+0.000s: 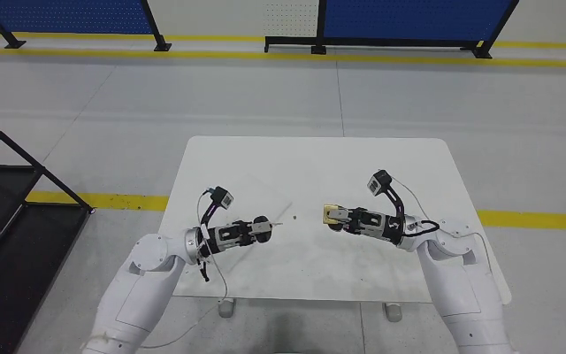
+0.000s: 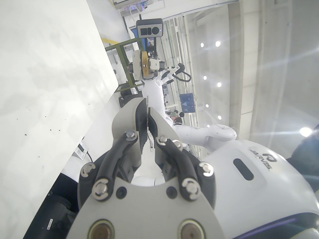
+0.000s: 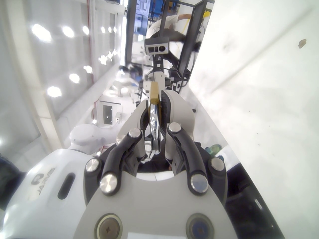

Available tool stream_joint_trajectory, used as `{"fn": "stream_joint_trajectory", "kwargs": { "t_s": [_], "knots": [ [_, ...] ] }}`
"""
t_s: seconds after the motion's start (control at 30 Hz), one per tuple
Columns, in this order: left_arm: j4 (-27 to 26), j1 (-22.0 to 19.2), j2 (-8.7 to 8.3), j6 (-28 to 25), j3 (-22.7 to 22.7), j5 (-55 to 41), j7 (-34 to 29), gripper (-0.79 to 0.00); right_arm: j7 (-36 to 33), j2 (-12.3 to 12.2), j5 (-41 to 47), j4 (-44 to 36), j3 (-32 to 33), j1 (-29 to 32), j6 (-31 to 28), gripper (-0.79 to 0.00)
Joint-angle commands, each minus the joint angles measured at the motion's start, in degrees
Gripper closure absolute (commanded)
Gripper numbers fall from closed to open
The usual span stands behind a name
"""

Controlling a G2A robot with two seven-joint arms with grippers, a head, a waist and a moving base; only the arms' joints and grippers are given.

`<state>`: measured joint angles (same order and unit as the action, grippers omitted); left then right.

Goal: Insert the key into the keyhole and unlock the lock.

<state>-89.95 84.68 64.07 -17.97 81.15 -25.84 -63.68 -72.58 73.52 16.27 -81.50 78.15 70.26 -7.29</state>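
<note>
In the top view the two arms face each other above the front half of the white table point(image 1: 354, 168). My left gripper point(image 1: 265, 227) is shut on a thin metal key point(image 1: 278, 225) whose blade points right toward the lock. From the left wrist view the key point(image 2: 147, 100) sticks out past the fingertips of my left gripper point(image 2: 147, 106). My right gripper point(image 1: 342, 218) is shut on a brass padlock point(image 1: 333, 213), brass body toward the key. In the right wrist view my right gripper point(image 3: 155, 96) pinches the padlock point(image 3: 154, 91) and its chrome shackle point(image 3: 154, 125). A gap separates key and lock.
A black metal rack point(image 1: 26, 221) stands left of the table. Blue partition panels point(image 1: 416, 18) line the back of the room. A small dark speck point(image 1: 291, 215) lies on the tabletop between the grippers.
</note>
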Motion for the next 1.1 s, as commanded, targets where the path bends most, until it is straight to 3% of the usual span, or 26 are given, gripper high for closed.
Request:
{"fn": "stream_joint_trajectory", "kwargs": {
  "t_s": [0.0, 0.2, 0.47, 0.63, 1.07],
  "knots": [
    [1.21, -1.71, 0.18, -0.06, -1.49, 0.47, 0.66, 0.000, 0.00, 0.00, 0.00, 0.00, 0.00, 0.00, 0.00, 0.000],
    [2.17, -5.34, 0.65, 0.23, -5.39, 1.44, 1.21, 0.000, 0.00, 0.00, 0.00, 0.00, 0.00, 0.00, 0.00, 0.000],
    [1.22, -6.97, 0.91, 2.98, -8.20, 2.80, 3.93, 0.000, 0.00, 0.00, 0.00, 0.00, 0.00, 0.00, 0.00, 0.000],
    [0.91, -7.61, 0.96, 5.94, -9.19, 3.71, 5.99, 0.000, 0.00, 0.00, 0.00, 0.00, 0.00, 0.00, 0.00, 0.000],
    [0.62, -7.72, 0.93, 5.52, -9.11, 4.47, 6.47, 0.000, 0.00, 0.00, 0.00, 0.00, 0.00, 0.00, 0.00, 0.000]
  ]
}}
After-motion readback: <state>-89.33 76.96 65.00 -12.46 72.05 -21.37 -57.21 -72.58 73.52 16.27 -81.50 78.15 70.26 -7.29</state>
